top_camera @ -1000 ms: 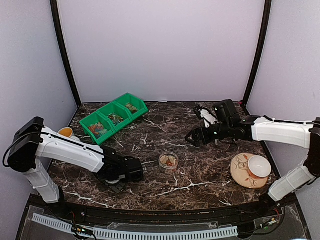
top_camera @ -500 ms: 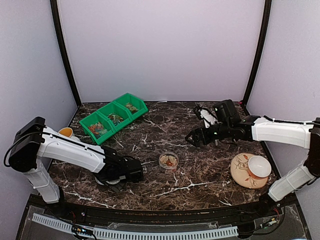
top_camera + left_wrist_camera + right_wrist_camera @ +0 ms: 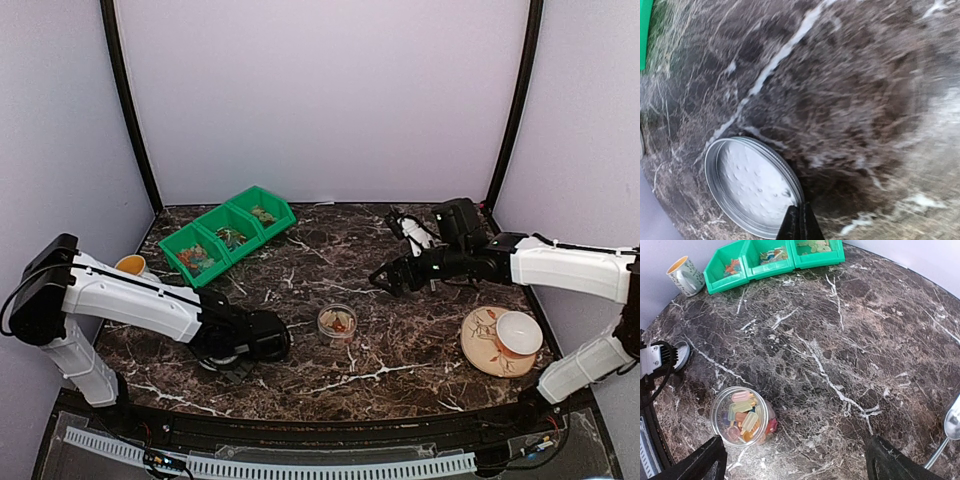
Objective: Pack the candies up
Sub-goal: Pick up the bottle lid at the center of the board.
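The candies fill a small clear jar standing open in the middle of the table. More candies lie in the green bins. A round silver lid lies near the front left. My left gripper is shut on the lid's rim, its two black fingertips pressed together at the edge. In the top view my left gripper sits low over the table, left of the jar. My right gripper hovers open above and right of the jar, with nothing between its fingers.
A metal scoop lies at the right edge of the right wrist view. A mug stands at the far left by the bins. A plate carrying a white cup sits at the front right. A white object lies behind my right arm.
My left gripper has closed onto the lid's rim and the left arm has settled slightly. The right arm has barely moved and stays open.
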Controlling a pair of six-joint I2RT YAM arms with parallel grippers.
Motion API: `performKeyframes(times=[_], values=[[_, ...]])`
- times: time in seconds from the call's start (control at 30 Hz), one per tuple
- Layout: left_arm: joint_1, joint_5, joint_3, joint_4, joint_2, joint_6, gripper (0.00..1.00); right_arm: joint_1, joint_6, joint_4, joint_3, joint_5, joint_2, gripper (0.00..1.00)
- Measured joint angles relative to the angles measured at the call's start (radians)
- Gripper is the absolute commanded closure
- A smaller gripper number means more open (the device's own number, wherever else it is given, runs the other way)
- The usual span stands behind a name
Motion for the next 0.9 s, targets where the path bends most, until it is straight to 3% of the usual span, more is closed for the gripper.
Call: performKeyframes(times=[0.47, 0.9], values=[[0.000, 0.200, 0.098, 0.071, -0.220, 0.160, 1.00, 0.087, -0.225, 0.160, -0.121, -0.139, -0.179, 0.02], [0.000, 0.476, 0.116, 0.150, -0.349, 0.268, 1.00, 0.304, -0.713, 0.196, -0.180, -0.218, -0.251, 0.02]])
